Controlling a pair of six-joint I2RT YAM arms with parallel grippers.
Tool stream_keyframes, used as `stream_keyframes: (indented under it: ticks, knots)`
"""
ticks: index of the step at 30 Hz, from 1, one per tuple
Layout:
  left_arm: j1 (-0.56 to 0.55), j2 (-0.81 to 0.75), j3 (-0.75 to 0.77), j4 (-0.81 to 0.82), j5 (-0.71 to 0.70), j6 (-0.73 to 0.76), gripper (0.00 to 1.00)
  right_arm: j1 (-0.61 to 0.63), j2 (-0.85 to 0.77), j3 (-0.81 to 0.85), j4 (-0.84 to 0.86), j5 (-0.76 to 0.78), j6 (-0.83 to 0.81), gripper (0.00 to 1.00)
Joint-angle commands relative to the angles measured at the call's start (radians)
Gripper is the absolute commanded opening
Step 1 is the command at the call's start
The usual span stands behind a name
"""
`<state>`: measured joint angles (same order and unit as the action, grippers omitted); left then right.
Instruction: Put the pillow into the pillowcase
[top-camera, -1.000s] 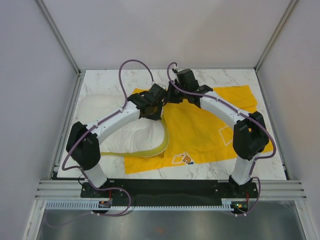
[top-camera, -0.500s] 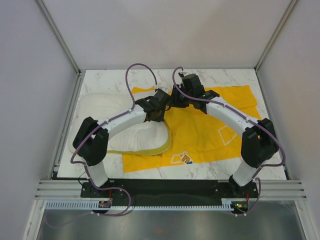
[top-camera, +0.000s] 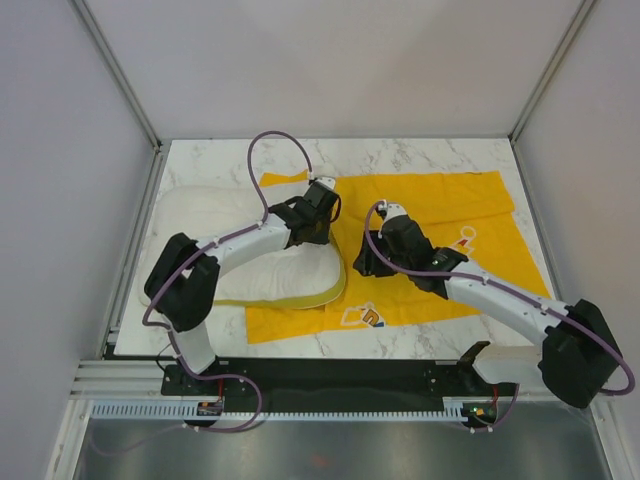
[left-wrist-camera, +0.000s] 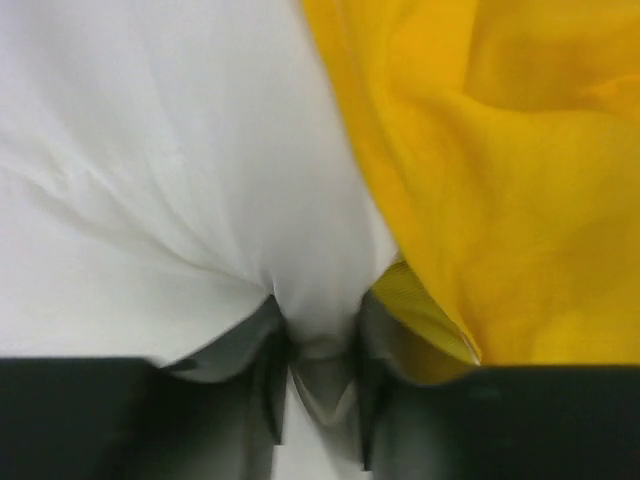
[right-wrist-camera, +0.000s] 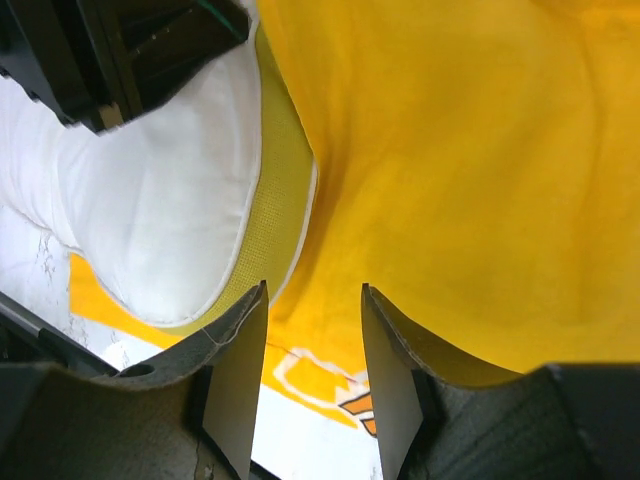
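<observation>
The white pillow (top-camera: 200, 215) lies at the table's left, its yellow-banded right end resting over the left part of the yellow pillowcase (top-camera: 450, 205), which is spread flat to the right. My left gripper (top-camera: 312, 216) sits on the pillow's far right corner. In the left wrist view its fingers (left-wrist-camera: 268, 380) stand apart with a tuft of white pillow (left-wrist-camera: 150, 150) cloth between them, and the pillowcase (left-wrist-camera: 520, 200) is to the right. My right gripper (top-camera: 363, 262) hovers open over the pillowcase (right-wrist-camera: 450, 180), just right of the pillow (right-wrist-camera: 150, 200), holding nothing.
The marble table (top-camera: 430, 155) is boxed in by grey walls and a metal frame. A rail (top-camera: 340, 375) runs along the near edge by the arm bases. Printed cartoon patches (top-camera: 365, 318) mark the pillowcase's near edge. My left arm (right-wrist-camera: 130, 50) shows in the right wrist view.
My right gripper opened and drew back from beside the left gripper to the middle of the pillowcase. The left gripper's fingers parted. The pillowcase's far edge now lies flat.
</observation>
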<state>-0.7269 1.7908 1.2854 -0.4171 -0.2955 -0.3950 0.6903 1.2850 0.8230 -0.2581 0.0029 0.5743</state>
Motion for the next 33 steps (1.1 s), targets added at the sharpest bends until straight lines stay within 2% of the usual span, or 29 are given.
stream_keyframes:
  ticks: [1, 2, 3, 6, 10, 14, 22, 24, 25, 26, 28, 29, 33]
  knots:
    - [0.017, -0.088, -0.011, 0.057, 0.077, 0.012, 0.41, 0.017, -0.121, -0.071, 0.083, 0.075, 0.041, 0.51]
    - [0.018, -0.103, -0.011, 0.045, 0.079, 0.005, 0.51, 0.02, -0.136, -0.082, 0.082, 0.077, 0.042, 0.51]
    - [0.018, -0.137, -0.012, 0.006, 0.076, 0.004, 0.66, 0.025, -0.156, -0.097, 0.077, 0.08, 0.042, 0.52]
    - [0.018, -0.188, -0.009, -0.067, 0.087, -0.007, 0.78, 0.031, -0.168, -0.114, 0.068, 0.085, 0.039, 0.53]
    - [0.009, -0.263, -0.061, -0.146, 0.198, -0.004, 0.84, 0.041, -0.153, -0.122, 0.069, 0.088, 0.041, 0.53]
    - [-0.048, -0.291, -0.095, -0.181, 0.239, 0.002, 0.9, 0.052, -0.144, -0.128, 0.072, 0.097, 0.047, 0.53]
    - [-0.078, -0.162, -0.084, -0.146, 0.28, -0.021, 0.87, 0.055, -0.135, -0.124, 0.076, 0.106, 0.053, 0.53]
    - [-0.075, -0.134, -0.089, -0.138, 0.263, -0.021, 0.75, 0.058, -0.138, -0.13, 0.076, 0.108, 0.056, 0.53]
    - [-0.074, -0.127, -0.092, -0.137, 0.254, -0.021, 0.64, 0.058, -0.138, -0.133, 0.076, 0.108, 0.058, 0.54]
    - [-0.072, -0.119, -0.097, -0.138, 0.246, -0.021, 0.39, 0.061, -0.13, -0.133, 0.076, 0.108, 0.059, 0.54]
    - [-0.063, -0.119, -0.124, -0.135, 0.236, -0.019, 0.07, 0.074, -0.121, -0.136, 0.077, 0.109, 0.062, 0.54]
    - [-0.054, -0.126, -0.133, -0.135, 0.233, -0.019, 0.02, 0.078, -0.109, -0.136, 0.08, 0.112, 0.065, 0.54]
    - [-0.034, -0.214, -0.181, -0.134, 0.242, 0.022, 0.02, 0.133, -0.064, -0.114, 0.085, 0.144, 0.079, 0.54]
